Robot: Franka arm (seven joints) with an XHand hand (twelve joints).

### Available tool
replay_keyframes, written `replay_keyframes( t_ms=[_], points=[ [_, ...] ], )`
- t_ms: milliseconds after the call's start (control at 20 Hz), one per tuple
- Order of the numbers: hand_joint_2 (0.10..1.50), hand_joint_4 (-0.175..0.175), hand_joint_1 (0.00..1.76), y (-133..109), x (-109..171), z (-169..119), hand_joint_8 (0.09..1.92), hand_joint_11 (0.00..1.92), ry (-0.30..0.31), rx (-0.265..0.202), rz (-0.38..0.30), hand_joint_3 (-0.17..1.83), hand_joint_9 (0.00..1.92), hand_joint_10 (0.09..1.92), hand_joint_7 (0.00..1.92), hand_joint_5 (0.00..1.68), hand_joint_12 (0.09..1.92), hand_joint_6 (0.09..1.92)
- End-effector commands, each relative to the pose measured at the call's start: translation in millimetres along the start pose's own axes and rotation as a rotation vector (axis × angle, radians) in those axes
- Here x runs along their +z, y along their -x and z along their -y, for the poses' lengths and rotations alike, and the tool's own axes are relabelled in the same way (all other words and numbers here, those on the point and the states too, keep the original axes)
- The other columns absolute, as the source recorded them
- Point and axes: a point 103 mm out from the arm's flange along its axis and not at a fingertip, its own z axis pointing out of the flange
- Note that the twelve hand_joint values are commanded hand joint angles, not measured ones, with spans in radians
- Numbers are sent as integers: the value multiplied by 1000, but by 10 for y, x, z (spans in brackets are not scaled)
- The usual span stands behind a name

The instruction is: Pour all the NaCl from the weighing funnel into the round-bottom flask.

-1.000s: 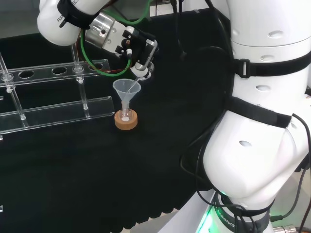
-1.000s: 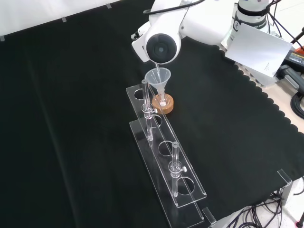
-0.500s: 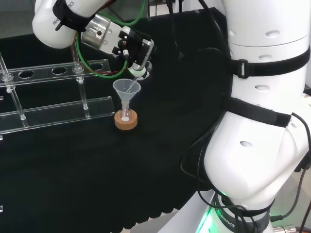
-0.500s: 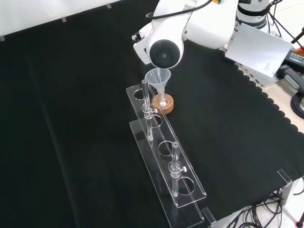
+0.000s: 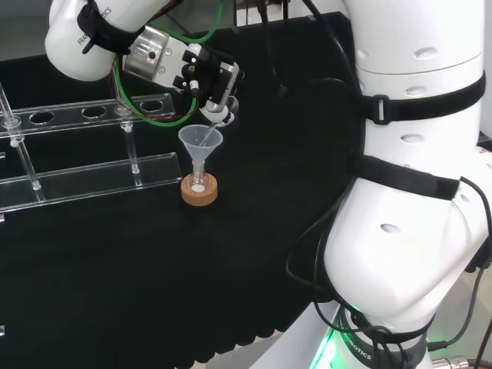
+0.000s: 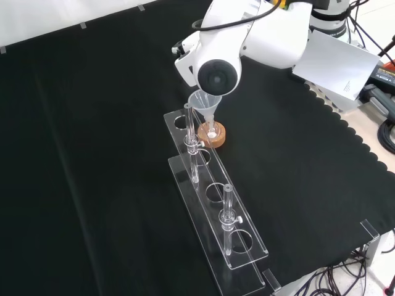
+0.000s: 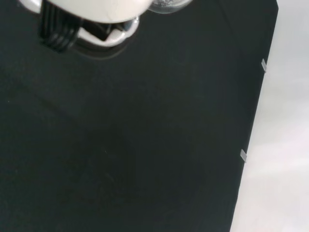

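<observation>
The hand hung above the plastic funnel, its fingers curled round the weighing funnel, which was tilted so that its thin stem ran down into the funnel's mouth. The plastic funnel stood in the neck of the round-bottom flask, and the flask sat on a cork ring near the middle of the cloth in the front view. A little white powder lay at the bottom of the flask, so the pour looked under way or nearly done; whether any NaCl was left in the weighing funnel could not be made out.

To do the step well, the stem's tip should stay inside the funnel's rim while the tilt is held or gently steepened, without pushing sideways, since a flask on a ring under a tall funnel would likely tip easily.

Just beside the flask, to its left in the head view, ran a clear acrylic rack with upright posts. It stood close enough that a sideways swing of the hand could strike it. The rest of the cloth near the flask was bare.
</observation>
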Motion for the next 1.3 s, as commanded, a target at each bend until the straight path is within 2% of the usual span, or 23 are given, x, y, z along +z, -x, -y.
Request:
replay_keyframes(
  t_ms=[50, 1300],
  points=[
    [622, 175, 1131, -12, -21, 1, 501, 1093, -9, 8, 24, 707, 1460, 87, 1157, 1300, 882, 651],
    [615, 175, 1133, 6, -114, 70, 500, 1097, -37, 49, 68, 714, 1470, 87, 1164, 1307, 874, 641]
  ],
)
